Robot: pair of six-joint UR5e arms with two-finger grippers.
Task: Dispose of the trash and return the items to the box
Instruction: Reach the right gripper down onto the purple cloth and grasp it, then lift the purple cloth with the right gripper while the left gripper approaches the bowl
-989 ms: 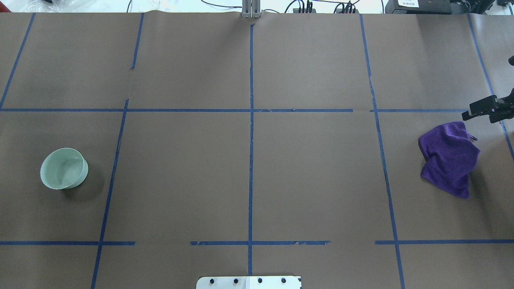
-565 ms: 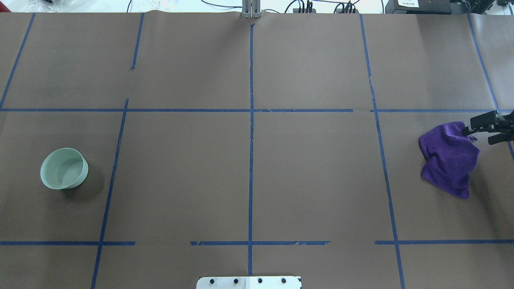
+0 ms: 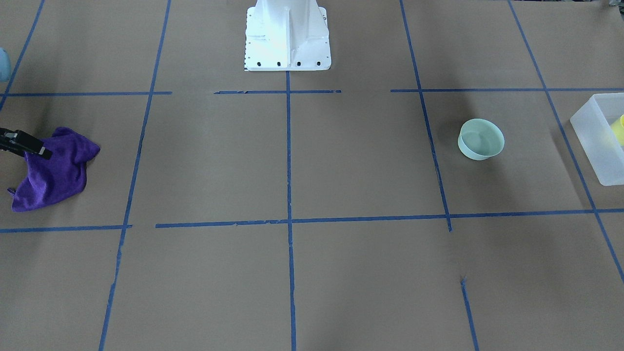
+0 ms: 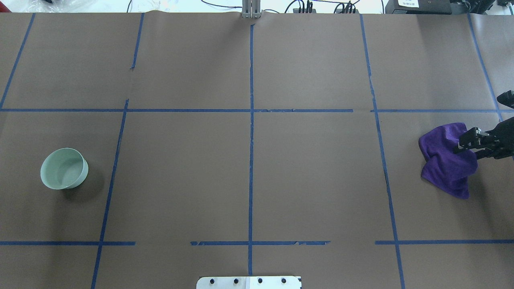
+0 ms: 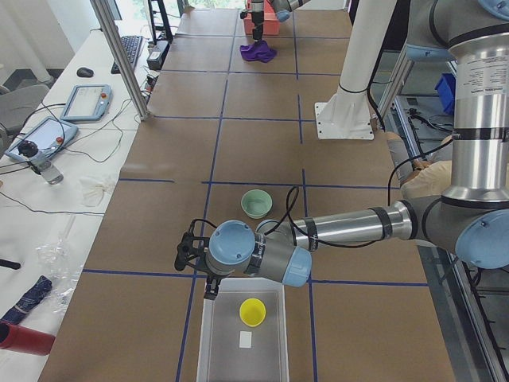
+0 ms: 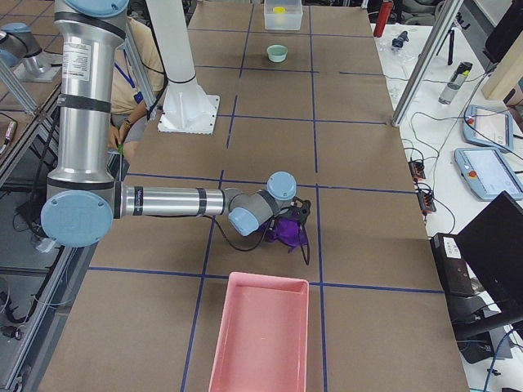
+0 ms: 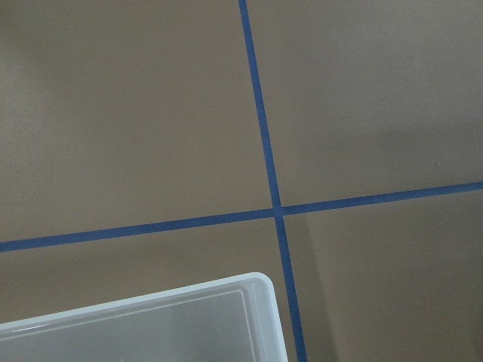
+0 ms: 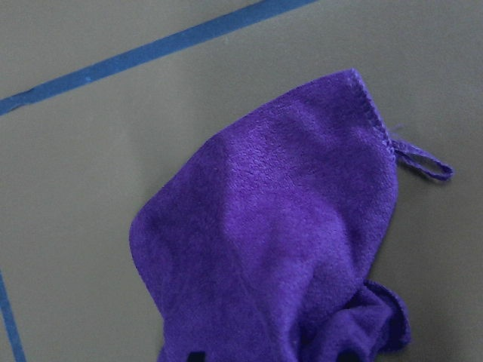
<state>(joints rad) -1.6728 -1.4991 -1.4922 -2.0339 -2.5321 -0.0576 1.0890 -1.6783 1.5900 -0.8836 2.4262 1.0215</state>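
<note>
- Yellow cup: upright inside the box, near the middle of its floor. Counted as returned.
- Box: translucent bin at the table's end on the robot's left. One rounded corner shows at the bottom of the left wrist view.
- Mint-green bowl: upright and empty on the brown paper, near the box but outside it, well apart from both pincers. Not yet returned.
- Purple cloth: crumpled heap at the table's opposite end, lying on the paper. It is probably the trash and is not yet disposed of.
- Pink tray: empty, near the cloth towards the table's end. It is the likely place for the trash.
- Right gripper: low over the cloth's edge nearest the arm. Its fingers are partly open and closing, with the fabric beneath and between them. Nothing is grasped yet.
- Left gripper: over the box's corner nearest the bowl, beside the rim. It is seen only from the side view, with its fingers spread.
- Progress: one item of two is boxed. The bowl and the cloth are outstanding.
- Step in hand, by judgement: closing on the cloth.
</note>
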